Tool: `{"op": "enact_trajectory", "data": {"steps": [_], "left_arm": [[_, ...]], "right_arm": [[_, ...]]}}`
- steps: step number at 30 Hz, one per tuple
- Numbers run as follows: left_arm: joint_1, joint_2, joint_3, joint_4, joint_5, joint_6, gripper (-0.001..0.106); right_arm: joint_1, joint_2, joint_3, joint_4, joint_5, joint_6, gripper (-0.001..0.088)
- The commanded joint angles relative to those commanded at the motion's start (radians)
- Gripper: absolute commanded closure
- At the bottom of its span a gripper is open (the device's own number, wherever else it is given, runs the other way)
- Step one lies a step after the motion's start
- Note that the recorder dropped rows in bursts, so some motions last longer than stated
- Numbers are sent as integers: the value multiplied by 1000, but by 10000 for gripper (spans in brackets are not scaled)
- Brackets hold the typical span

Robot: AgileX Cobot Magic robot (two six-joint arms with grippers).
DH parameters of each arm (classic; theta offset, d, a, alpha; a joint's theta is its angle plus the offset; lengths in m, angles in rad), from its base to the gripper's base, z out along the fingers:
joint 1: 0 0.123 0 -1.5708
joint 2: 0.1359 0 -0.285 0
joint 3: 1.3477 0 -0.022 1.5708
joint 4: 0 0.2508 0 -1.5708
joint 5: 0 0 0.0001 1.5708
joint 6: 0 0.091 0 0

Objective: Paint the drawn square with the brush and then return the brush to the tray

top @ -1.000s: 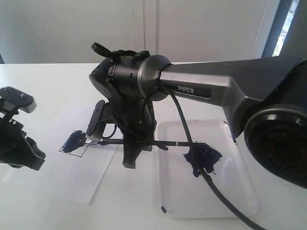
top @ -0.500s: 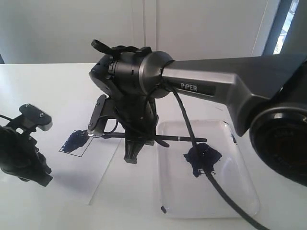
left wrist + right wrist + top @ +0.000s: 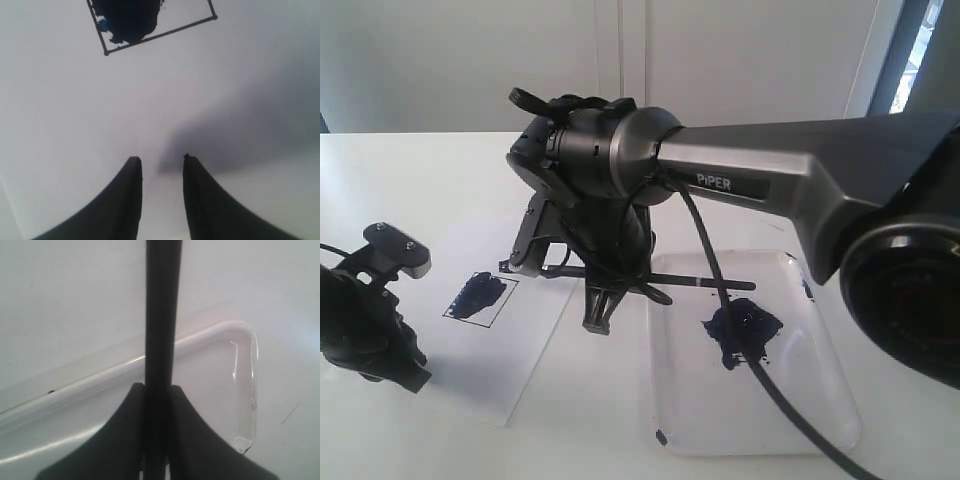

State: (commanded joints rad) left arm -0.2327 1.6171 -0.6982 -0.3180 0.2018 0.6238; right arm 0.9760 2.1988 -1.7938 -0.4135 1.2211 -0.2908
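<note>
Two edges bound the right gripper (image 3: 597, 312): the right edge of the paper (image 3: 510, 370) and the left rim of the tray (image 3: 710, 400). A bare strip of table (image 3: 420, 170) lies between them. The gripper hangs over that strip, fingers pointing down, clenched on the brush (image 3: 705, 285) near mid-handle. The brush lies roughly level, with its tip end just beside the far right corner of the square (image 3: 480, 297) and its tail over the tray's far side. Whether the tip touches the paper cannot be told. The square is mostly smeared blue, with white left along one side. The tray floor near the camera is bare beside the blot (image 3: 740, 330), though a cable (image 3: 780, 395) crosses above it. The left gripper (image 3: 160, 162) is held high above the table, well apart from the brush. Its jaws are parted and hold nothing.
</note>
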Motion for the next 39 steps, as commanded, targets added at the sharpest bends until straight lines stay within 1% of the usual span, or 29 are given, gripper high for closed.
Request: {"op": "enact_trajectory", "data": {"steps": [8,39], "left_arm": [[0,0,0,0,0,0,710],[0,0,0,0,6,0,710]], "right_arm": [[0,27,0,2,0,0,868],[0,26,0,10,0,0,868]]}}
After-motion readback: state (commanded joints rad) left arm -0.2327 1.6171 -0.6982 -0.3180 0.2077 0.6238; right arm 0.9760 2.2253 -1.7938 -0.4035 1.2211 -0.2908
